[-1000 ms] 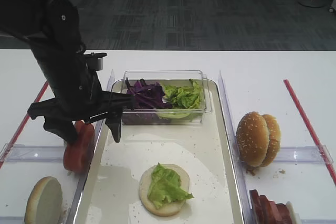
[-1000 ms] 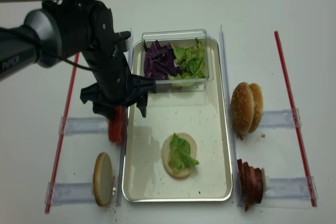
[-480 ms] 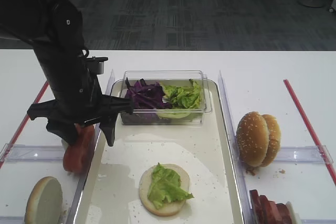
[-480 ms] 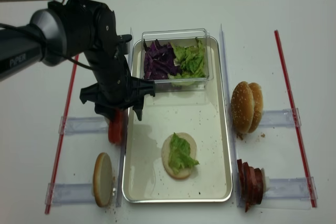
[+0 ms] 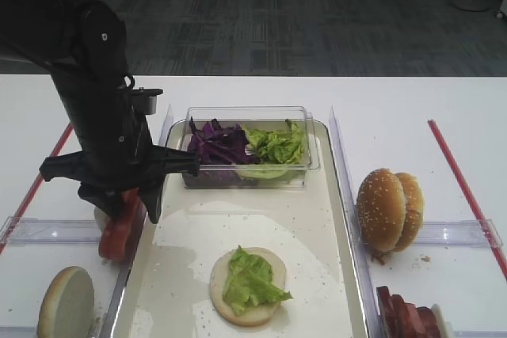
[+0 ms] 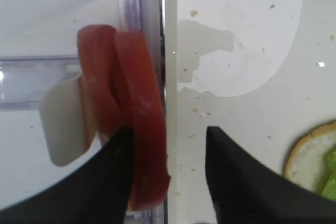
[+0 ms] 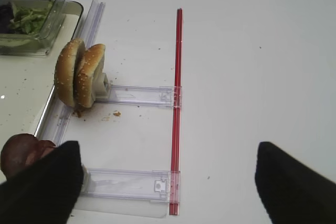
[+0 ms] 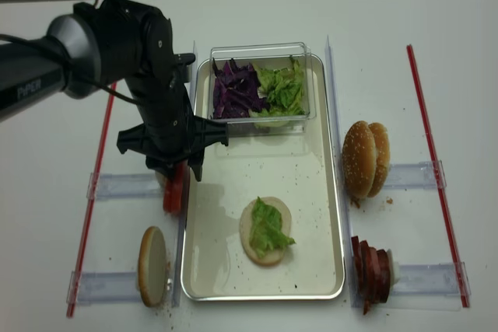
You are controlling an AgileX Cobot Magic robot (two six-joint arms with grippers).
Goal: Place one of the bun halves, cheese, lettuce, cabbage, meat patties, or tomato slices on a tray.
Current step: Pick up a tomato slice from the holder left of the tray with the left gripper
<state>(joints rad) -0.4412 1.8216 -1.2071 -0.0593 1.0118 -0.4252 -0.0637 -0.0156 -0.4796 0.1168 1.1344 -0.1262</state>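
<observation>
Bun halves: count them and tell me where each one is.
4. One bun half lies flat in the tray under lettuce. One stands on edge left of the tray. Two stand together on the right. None seems hidden.

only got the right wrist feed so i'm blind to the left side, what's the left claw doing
observer: the left claw straddles the outer tomato slice, which stands on edge in its rack beside the tray.
operator: gripped?
observer: not visibly; there's a gap between the slice and one finger.
operator: what's on the tray
observer: a bun half topped with lettuce, plus a clear box holding cabbage.
</observation>
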